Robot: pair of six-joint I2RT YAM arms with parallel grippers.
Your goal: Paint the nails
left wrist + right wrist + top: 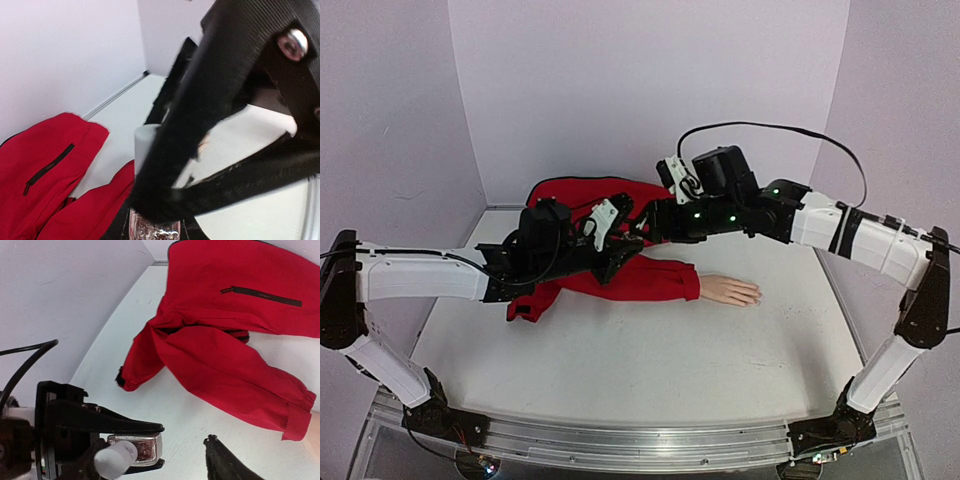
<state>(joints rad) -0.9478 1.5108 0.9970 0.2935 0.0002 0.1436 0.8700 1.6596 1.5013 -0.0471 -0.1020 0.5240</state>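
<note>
The hand (730,291) lies flat on the table (620,370), right of centre, poking out of the red jacket's (590,190) sleeve (655,280). Its nails (754,295), at the fingertips pointing toward the right edge, are too small to make out. Above the jacket, toward the far edge, the left gripper (158,447) pinches a glitter bottle (140,450) between its fingers. The right gripper (642,228) is right against it, fingers (225,465) spread to either side of the bottle's white cap (116,460). Whether they touch the cap I cannot tell.
</note>
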